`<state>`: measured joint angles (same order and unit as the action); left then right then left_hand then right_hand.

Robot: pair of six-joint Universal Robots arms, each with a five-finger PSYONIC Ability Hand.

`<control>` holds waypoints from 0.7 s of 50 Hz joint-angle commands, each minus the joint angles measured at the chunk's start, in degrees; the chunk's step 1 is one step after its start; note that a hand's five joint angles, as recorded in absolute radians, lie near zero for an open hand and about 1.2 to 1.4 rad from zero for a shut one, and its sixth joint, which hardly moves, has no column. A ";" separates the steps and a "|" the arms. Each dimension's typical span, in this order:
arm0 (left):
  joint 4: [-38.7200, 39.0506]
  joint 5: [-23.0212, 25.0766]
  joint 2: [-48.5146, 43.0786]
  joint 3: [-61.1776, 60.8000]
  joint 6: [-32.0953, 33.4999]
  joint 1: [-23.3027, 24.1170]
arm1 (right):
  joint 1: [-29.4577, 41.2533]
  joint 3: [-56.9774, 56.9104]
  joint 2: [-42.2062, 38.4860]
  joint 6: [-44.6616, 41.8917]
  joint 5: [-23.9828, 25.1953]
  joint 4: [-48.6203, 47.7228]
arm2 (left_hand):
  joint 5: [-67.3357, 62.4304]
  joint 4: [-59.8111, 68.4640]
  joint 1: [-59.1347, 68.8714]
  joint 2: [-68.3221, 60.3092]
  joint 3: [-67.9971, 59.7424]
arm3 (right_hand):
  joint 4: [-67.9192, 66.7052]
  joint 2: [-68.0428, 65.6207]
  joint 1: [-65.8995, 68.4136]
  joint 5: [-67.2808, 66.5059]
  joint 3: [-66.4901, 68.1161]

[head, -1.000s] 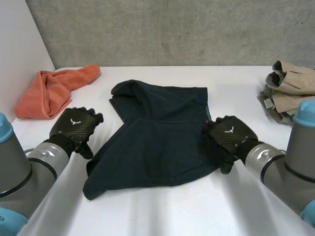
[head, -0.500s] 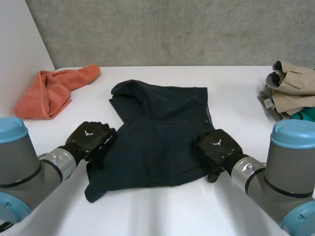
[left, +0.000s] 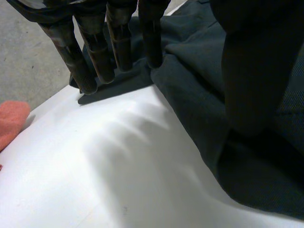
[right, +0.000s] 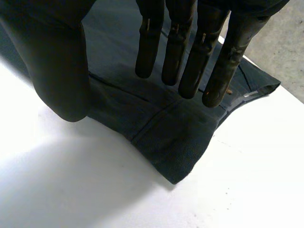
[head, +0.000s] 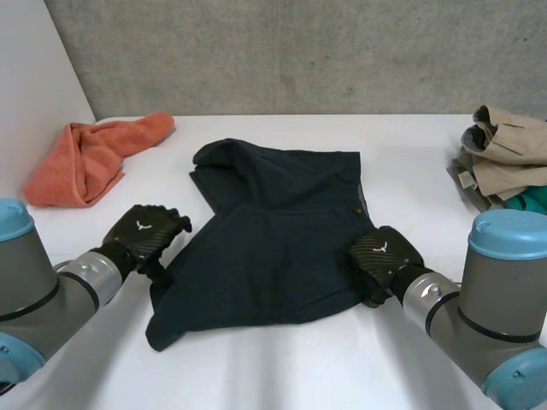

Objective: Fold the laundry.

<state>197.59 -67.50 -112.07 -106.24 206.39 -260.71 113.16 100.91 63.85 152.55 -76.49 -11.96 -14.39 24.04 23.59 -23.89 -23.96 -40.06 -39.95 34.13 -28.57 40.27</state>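
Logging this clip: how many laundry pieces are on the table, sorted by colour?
Dark navy garment: 1
Orange cloth: 1
Beige heap: 1
Teal cloth, mostly hidden beneath the heap: 1
Total: 4

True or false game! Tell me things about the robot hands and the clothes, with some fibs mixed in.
The orange towel lies apart from the dark garment. True.
The right hand holds the dark garment up in the air. False: it lies on the white table, and that hand is open over its corner.
The left hand is at the garment's edge, fingers straight. True.
The beige clothes sit on top of the dark garment. False: they are apart, at the table's right side.
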 commanded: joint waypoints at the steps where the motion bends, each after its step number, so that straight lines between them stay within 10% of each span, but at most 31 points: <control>1: 0.08 0.26 -0.69 0.25 3.58 -0.42 | 0.04 -0.10 -0.57 -0.14 0.02 -0.08 | -4.16 4.51 4.96 -4.66 -4.58 | -6.36 -6.47 12.29 -7.84 6.15; 13: 0.25 0.26 -4.91 2.44 4.20 0.81 | -0.05 -0.02 -0.75 -0.14 -0.07 0.00 | -9.86 10.21 10.66 -10.37 -10.29 | -6.36 -6.47 12.29 -7.84 6.15; 22: 3.58 -1.40 -5.70 7.45 3.23 -0.06 | -0.05 0.07 -0.75 -0.14 -0.77 0.00 | -41.32 41.67 42.12 -41.83 -41.75 | -6.36 -6.47 12.29 -7.84 6.15; 29: 7.37 -14.14 -6.58 10.18 -3.26 -4.90 | 0.04 0.07 -0.75 -0.14 -0.77 0.00 | -39.50 39.85 40.30 -40.00 -39.92 | -6.36 -6.47 12.29 -7.84 6.15; 35: 7.28 -10.83 -7.11 8.95 -4.76 -4.02 | 0.04 -0.02 -1.27 -0.23 -0.86 0.00 | -20.66 21.01 21.46 -21.16 -21.09 | -6.36 -6.47 12.29 -7.84 6.15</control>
<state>204.93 -80.13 -118.89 -96.32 203.17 -265.19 113.19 100.94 63.00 152.36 -77.29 -11.95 -38.20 48.14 47.09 -48.16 -48.22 -40.06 -40.16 34.38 -28.67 40.30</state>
